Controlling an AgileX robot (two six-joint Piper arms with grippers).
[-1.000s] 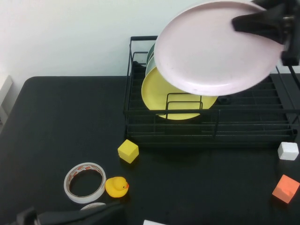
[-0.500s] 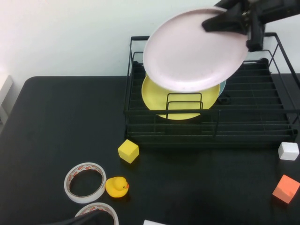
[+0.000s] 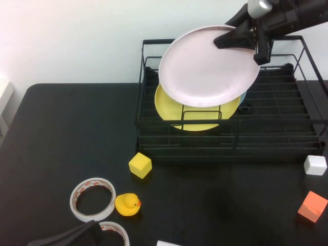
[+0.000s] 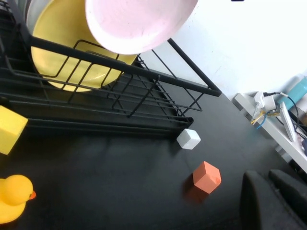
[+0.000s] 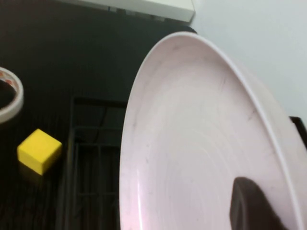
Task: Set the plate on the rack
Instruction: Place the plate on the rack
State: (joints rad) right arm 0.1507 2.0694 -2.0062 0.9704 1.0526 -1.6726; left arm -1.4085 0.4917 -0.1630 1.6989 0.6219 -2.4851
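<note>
The right gripper (image 3: 245, 38) pinches the plate (image 3: 207, 66) by its top edge, above the rack (image 3: 277, 134). Just below it stands a yellow plate (image 3: 197, 114). The left gripper (image 3: 77, 237) is held well above the table; I cannot tell its state.

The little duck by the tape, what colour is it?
The duck is yellow with an orange beak, clearest in the high view.
</note>
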